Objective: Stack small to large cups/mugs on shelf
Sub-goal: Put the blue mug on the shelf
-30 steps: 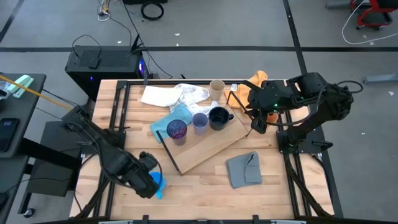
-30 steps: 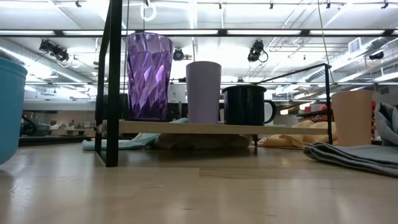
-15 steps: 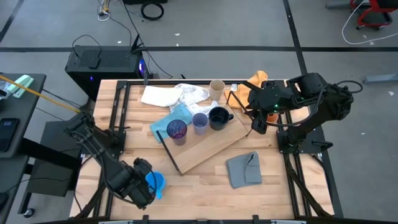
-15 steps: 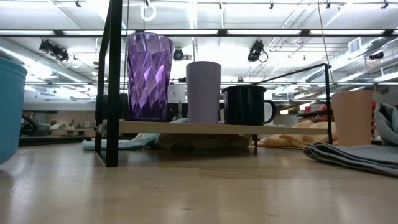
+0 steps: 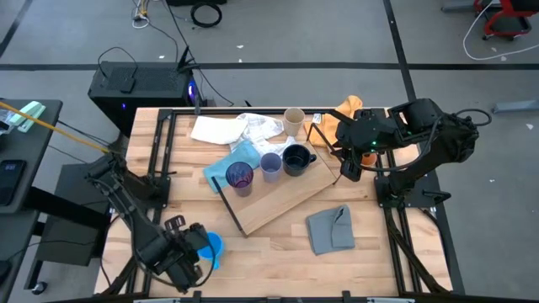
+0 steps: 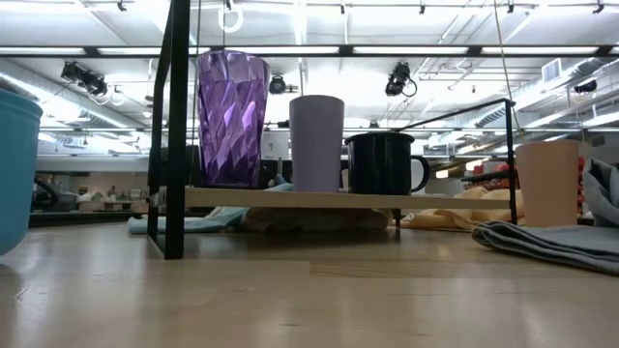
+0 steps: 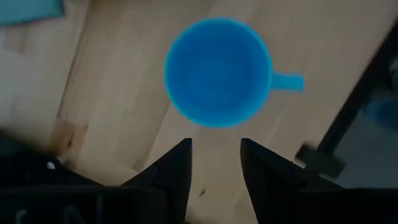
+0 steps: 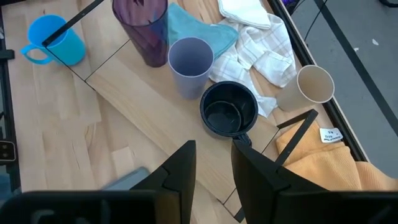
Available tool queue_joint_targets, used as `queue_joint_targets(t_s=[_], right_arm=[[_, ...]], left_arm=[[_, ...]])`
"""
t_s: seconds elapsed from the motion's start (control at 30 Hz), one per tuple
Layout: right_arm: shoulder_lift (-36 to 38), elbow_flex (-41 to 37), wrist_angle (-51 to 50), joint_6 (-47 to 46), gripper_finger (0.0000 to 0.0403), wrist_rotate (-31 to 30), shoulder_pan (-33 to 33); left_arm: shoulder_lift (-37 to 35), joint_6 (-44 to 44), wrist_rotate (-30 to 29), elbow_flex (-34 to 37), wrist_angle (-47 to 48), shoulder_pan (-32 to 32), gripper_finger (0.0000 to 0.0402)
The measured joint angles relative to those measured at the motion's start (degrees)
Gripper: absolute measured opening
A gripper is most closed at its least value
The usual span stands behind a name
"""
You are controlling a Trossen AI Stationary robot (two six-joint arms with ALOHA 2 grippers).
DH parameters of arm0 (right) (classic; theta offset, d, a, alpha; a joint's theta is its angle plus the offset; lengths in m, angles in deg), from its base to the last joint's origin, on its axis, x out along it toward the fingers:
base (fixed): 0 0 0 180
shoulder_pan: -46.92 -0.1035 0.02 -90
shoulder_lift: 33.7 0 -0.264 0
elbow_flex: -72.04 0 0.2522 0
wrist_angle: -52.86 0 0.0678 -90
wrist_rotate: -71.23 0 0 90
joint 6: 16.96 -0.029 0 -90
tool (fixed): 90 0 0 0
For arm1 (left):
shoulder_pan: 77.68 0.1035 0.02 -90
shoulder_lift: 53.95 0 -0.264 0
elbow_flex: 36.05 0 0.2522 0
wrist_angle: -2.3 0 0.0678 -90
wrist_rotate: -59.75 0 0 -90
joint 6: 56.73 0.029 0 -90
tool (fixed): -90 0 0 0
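Observation:
The shelf (image 5: 274, 192) lies across the table's middle. The dark purple tumbler (image 5: 240, 176), the lavender cup (image 5: 270, 166) and the black mug (image 5: 295, 158) stand on it in a row. The bright blue mug (image 5: 212, 247) stands upright on the table near the near-left corner. My left gripper (image 5: 190, 254) is open and empty just to its left; in the left wrist view (image 7: 216, 152) the mug (image 7: 217, 71) lies beyond the fingertips. The beige cup (image 5: 293, 120) stands at the far edge. My right gripper (image 5: 347, 168) is open and empty by the shelf's right end. An orange cup shows partly hidden under my right gripper.
A grey cloth square (image 5: 330, 229) lies on the table's near right part. An orange cloth (image 5: 349, 109) lies at the far right. White and teal cloths (image 5: 240, 130) lie behind the shelf. The shelf's black frame rods (image 6: 174, 126) stand up at its ends.
My left gripper has come a little lower beside the blue mug. The mug stands where it was.

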Motion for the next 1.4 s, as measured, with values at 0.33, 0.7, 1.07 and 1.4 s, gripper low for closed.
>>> queue_joint_targets(t_s=[0.33, 0.7, 1.07, 1.4], right_arm=[[0.0, 0.0, 0.9, -0.6, 0.0109, 0.0, 0.0], [0.0, 0.0, 1.1, -2.1, 0.0109, 0.0, 0.0], [0.0, 0.0, 1.4, -2.5, 0.0109, 0.0, 0.0], [0.0, 0.0, 1.4, -3.5, 0.0109, 0.0, 0.0]], left_arm=[[-0.6, -3.6, 5.9, 11.4, -5.9, -1.9, 0.0156], [-10.0, -4.5, -1.6, 15.7, -11.8, -2.2, 0.0157], [-12.5, -2.0, -3.2, 15.7, -9.2, 2.2, 0.0162], [-12.7, 4.7, -2.2, 20.6, -15.5, 4.8, 0.0162]])
